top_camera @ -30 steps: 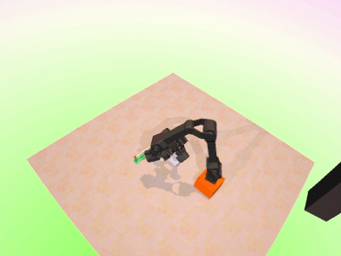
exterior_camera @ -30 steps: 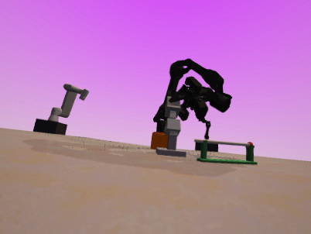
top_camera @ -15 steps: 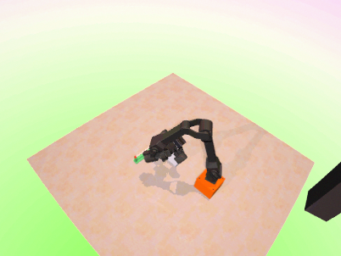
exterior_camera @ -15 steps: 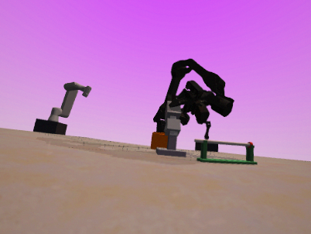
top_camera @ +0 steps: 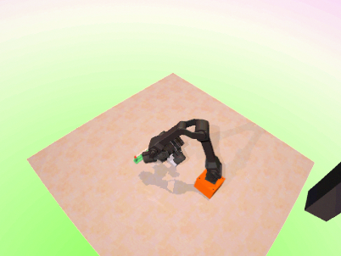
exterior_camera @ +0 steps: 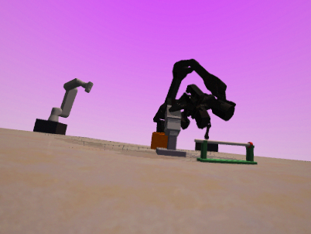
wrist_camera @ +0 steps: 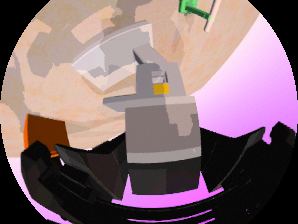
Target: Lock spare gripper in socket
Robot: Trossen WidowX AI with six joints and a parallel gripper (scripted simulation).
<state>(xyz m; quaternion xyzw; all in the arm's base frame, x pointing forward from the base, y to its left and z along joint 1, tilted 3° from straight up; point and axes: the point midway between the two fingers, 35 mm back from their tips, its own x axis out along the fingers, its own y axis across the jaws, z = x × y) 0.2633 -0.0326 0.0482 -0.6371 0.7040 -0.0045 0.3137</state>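
My gripper point(wrist_camera: 160, 128) is shut on the spare gripper, a grey block point(wrist_camera: 162, 127) point(exterior_camera: 172, 111) with a dark end. The mount has a pale base plate point(wrist_camera: 112, 57) point(exterior_camera: 170, 153) and a grey socket head point(wrist_camera: 175, 82) point(exterior_camera: 172, 124) with a small side window showing yellow. The held block is right over the head, with little or no gap in the exterior view. Its spigot is not visible, so I cannot tell how far it is in. The lock pin, a pale rod point(exterior_camera: 224, 142) point(wrist_camera: 213, 15) with a red knob, lies across the green rack point(exterior_camera: 228, 160) point(wrist_camera: 189, 7), out of the socket.
The orange block point(top_camera: 208, 186) point(exterior_camera: 158, 140) point(wrist_camera: 47, 132) is at the arm's base. The green rack stands beside the mount, below the bent wrist of the arm. A grey arm point(exterior_camera: 69, 101) on a dark block stands far off in the exterior view.
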